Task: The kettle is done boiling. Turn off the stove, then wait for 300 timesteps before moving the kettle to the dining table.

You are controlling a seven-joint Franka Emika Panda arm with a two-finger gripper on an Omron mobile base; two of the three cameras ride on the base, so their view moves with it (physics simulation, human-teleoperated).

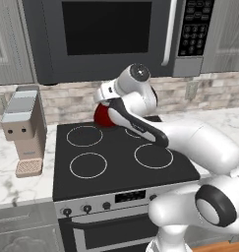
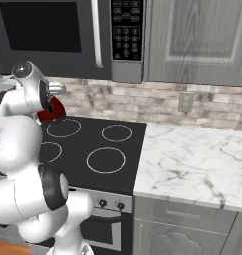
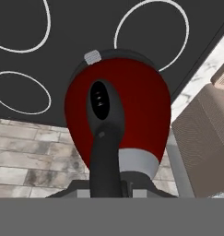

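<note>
The small red kettle [image 1: 102, 116] stands at the back of the black glass-top stove [image 1: 121, 167], between its two rear burner rings. My gripper [image 1: 105, 103] reaches down onto it from above and is shut on the kettle's dark looped handle [image 3: 104, 110]. In the hand view the kettle [image 3: 141, 106] sits directly under the hand, and its handle runs down into my gripper [image 3: 106, 184]. From the right base view the kettle [image 2: 53, 110] peeks out behind my arm, with the gripper [image 2: 52, 99] just above it. Whether the kettle is off the glass I cannot tell. The dining table is out of view.
A dark microwave [image 1: 106, 34] hangs low over the stove. A beige coffee machine [image 1: 23, 130] stands on the marble counter left of the stove [image 2: 82, 144]. More marble counter [image 2: 192, 159] runs to the right. Small knobs [image 1: 67, 211] line the silver front panel.
</note>
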